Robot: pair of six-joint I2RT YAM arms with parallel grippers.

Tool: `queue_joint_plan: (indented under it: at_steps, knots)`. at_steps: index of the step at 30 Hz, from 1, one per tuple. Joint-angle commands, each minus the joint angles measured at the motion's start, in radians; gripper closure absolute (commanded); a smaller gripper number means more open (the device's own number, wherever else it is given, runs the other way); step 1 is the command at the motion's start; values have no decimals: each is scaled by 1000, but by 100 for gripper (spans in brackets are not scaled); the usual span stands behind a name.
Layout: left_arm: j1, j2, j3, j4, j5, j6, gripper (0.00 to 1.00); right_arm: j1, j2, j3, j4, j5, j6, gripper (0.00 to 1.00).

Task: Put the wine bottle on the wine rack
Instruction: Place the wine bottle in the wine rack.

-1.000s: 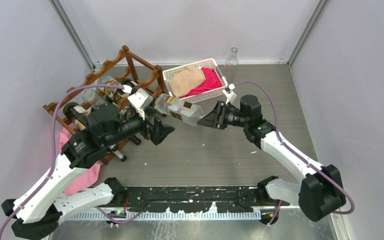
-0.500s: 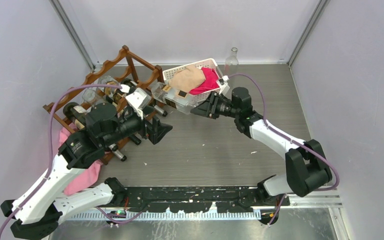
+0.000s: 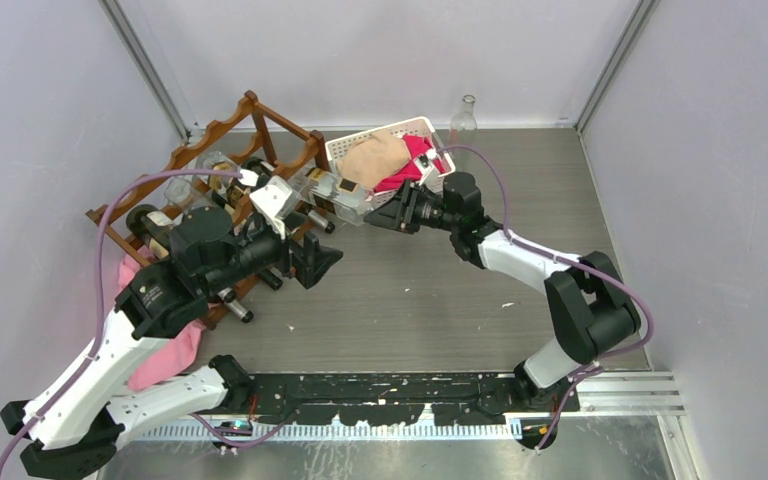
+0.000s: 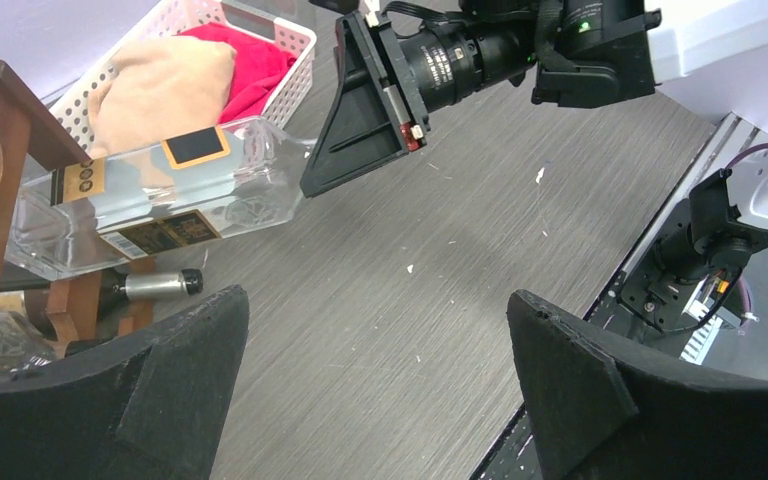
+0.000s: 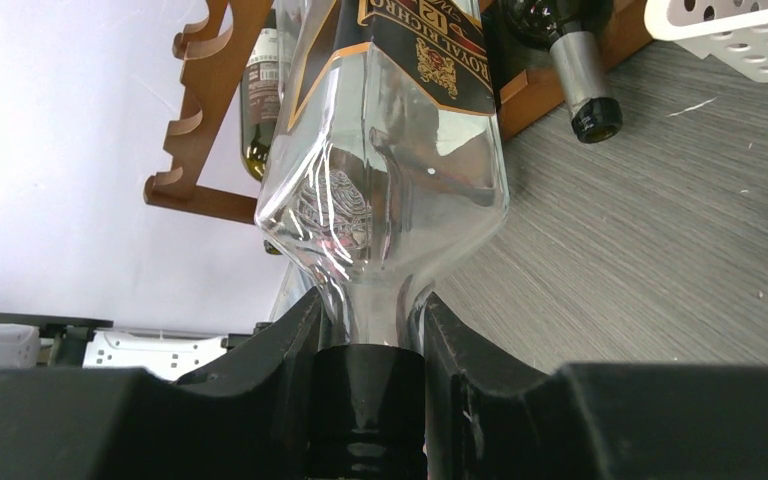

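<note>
The wine bottle (image 3: 338, 194) is clear and square-sided with a black and gold label. It lies nearly level, its base at the front of the reddish-brown wooden wine rack (image 3: 245, 125). My right gripper (image 3: 392, 208) is shut on its neck, just above the black cap; the right wrist view shows the bottle (image 5: 390, 150) between the jaws (image 5: 365, 315), with the rack (image 5: 205, 110) behind it. My left gripper (image 3: 326, 264) is open and empty, raised in front of the rack. The left wrist view shows the bottle (image 4: 160, 190), the rack post (image 4: 5, 95) and my left gripper (image 4: 375, 320).
Several other bottles lie in the rack (image 3: 258, 172); one silver-capped neck (image 5: 585, 85) sticks out below. A white basket (image 3: 352, 139) with tan and red cloths stands behind the bottle. A clear upright bottle (image 3: 465, 118) is at the back wall. A pink cloth (image 3: 165, 352) lies at left.
My right arm has carried the wine bottle a little leftward, closer to the rack. My left arm has barely moved and stays open.
</note>
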Motion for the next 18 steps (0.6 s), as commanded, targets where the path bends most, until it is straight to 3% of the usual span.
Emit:
queue_joint_plan:
  at_steps: [1,18]
  knots:
    - [3,-18,42,10,-15,20,0,22,4,110,338,21,20,99]
    - [3,-29,63,-5,-41,37,0,105,283,308,487,119,-15,99]
